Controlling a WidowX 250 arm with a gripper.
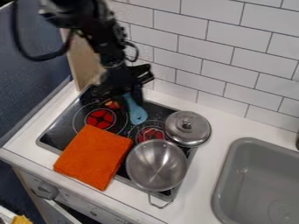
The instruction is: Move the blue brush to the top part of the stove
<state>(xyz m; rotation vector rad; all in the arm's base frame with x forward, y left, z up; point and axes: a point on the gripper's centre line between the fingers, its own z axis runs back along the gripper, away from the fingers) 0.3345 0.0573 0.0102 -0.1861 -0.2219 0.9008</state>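
1. One stove [57, 130] anchors everything.
2. Gripper [121, 92]: over the stove's back; whether spread or clamped, I cannot tell.
3. Blue brush [137, 115]: at the stove's back; probably light, stiff, slightly slippery, best pinched across its narrow handle.

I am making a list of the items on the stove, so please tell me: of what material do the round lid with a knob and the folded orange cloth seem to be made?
The round silver lid looks like polished metal, perhaps stainless steel, from its grey mirror-like shine. The folded orange cloth seems soft, matte fabric, possibly terry or microfibre, with slightly fuzzy edges.
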